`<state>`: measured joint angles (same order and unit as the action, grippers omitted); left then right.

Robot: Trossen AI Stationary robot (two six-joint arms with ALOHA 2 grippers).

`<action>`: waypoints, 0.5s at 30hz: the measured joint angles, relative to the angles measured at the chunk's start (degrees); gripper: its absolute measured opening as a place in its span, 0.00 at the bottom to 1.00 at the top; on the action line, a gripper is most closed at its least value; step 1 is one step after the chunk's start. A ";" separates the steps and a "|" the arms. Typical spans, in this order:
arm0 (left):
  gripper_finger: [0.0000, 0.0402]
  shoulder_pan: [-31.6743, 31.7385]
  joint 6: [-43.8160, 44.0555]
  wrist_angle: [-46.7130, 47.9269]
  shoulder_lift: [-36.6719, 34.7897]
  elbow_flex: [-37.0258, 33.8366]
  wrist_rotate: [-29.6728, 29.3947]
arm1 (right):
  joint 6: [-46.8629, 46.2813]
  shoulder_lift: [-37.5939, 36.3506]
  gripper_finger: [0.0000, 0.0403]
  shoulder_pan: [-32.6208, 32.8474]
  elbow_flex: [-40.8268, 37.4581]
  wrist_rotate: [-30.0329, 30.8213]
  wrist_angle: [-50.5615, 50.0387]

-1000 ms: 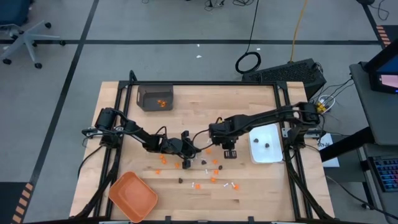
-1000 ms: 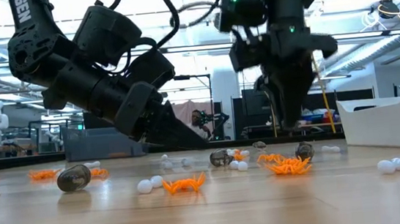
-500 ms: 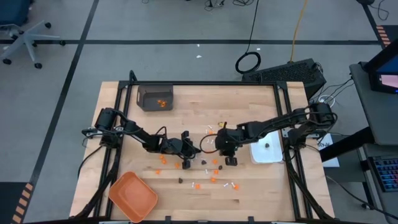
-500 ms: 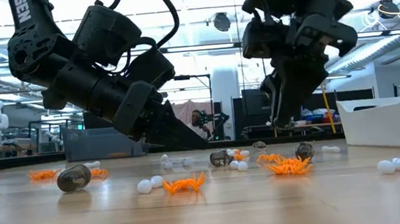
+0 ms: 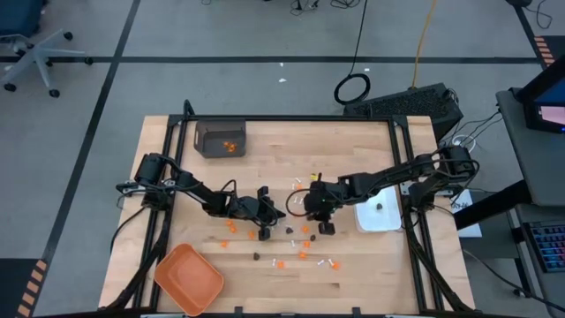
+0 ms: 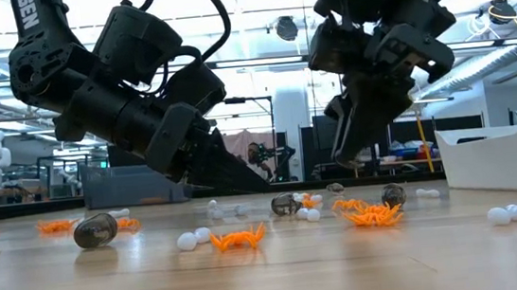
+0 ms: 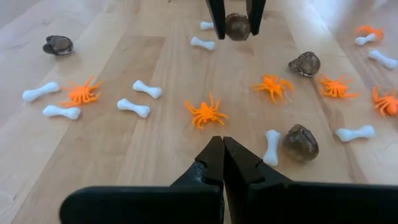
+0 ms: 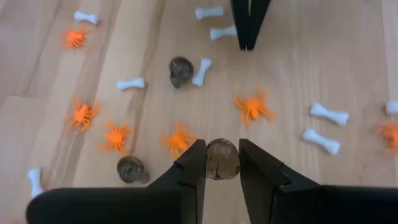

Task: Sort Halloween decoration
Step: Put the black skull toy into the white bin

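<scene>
The Halloween decoration lies scattered on the wooden table (image 5: 371,265): orange spider bits (image 7: 205,113), small white bone sticks (image 7: 135,107) and dark brown bits (image 7: 301,142). My right gripper (image 8: 222,163) is over the middle of the table (image 5: 325,223), shut on one dark brown bit (image 8: 222,157); the bit also shows in the left wrist view (image 7: 237,26). My left gripper (image 7: 222,148) is shut and empty, low over the scatter (image 5: 265,212), pointing at the right gripper. My right gripper pinches the dark brown bit by its two opposite sides (image 8: 211,163) between its two fingers, near their free ends. The fingers (image 6: 347,151) slant down from above and from the table's right. The bit is lifted clear of the table.
A white rectangular dish (image 5: 369,219) at the right holds a dark bit. A dark bin (image 5: 205,140) at the far left holds orange bits. An orange tray (image 5: 188,278) sits at the near left corner. Metal frame rails run along the table's edges.
My right gripper has tipped from pointing straight down to slanting, while its arm has swung toward the table's right and near side. My left gripper has kept still.
</scene>
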<state>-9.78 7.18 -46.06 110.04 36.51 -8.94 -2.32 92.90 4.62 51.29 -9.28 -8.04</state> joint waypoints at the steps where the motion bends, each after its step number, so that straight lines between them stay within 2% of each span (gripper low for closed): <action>1: 0.00 0.00 0.04 0.02 0.00 0.00 -0.01 | 0.37 0.00 0.15 0.00 0.00 0.00 0.62; 10: 0.00 -0.12 2.62 0.02 0.00 0.00 -0.01 | 1.26 0.00 0.15 0.35 -0.01 -1.64 1.48; 15: 0.00 -0.15 4.41 0.03 0.00 0.00 -0.01 | 1.07 -0.04 0.15 1.56 -3.24 -1.72 9.80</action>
<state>-9.93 11.59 -46.04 110.04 36.51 -8.95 -1.25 92.86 6.18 48.05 -10.99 1.76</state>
